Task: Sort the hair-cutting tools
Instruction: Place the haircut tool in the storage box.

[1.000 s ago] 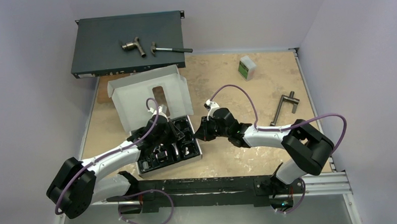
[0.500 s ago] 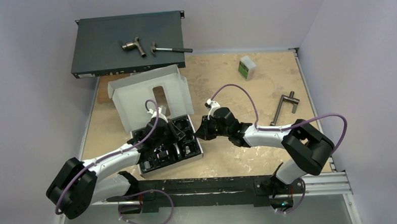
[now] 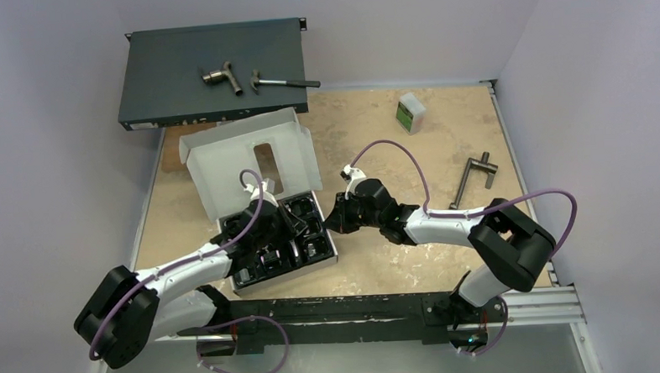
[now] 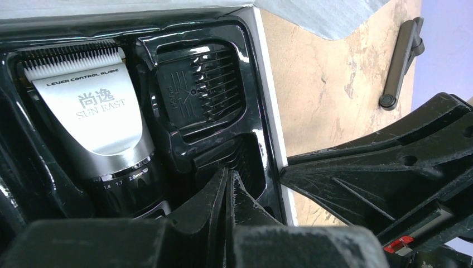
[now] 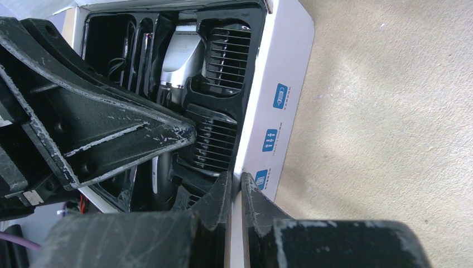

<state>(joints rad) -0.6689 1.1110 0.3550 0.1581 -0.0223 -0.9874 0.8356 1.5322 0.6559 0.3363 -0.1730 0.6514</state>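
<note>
The hair clipper (image 4: 92, 111), with its silver head and white teeth, lies in the black tray (image 4: 148, 53) of a white box (image 3: 241, 157). A black comb attachment (image 4: 203, 89) sits in the slot to its right. In the right wrist view the clipper (image 5: 181, 56) and two combs (image 5: 226, 50) (image 5: 209, 145) show in the tray. My left gripper (image 4: 230, 180) is shut and low inside the tray, just below the comb slot; nothing shows between its fingers. My right gripper (image 5: 237, 187) is shut on the box's white right wall (image 5: 279, 95).
A dark flat case (image 3: 170, 76) at the back left carries a pipe fitting (image 3: 221, 76) and a hammer (image 3: 284, 83). A small white-and-green bottle (image 3: 410, 112) stands at the back. A dark T-shaped handle (image 3: 472, 179) lies to the right.
My left gripper has stayed where it was within the tray. My right gripper has stayed at the box's right wall.
</note>
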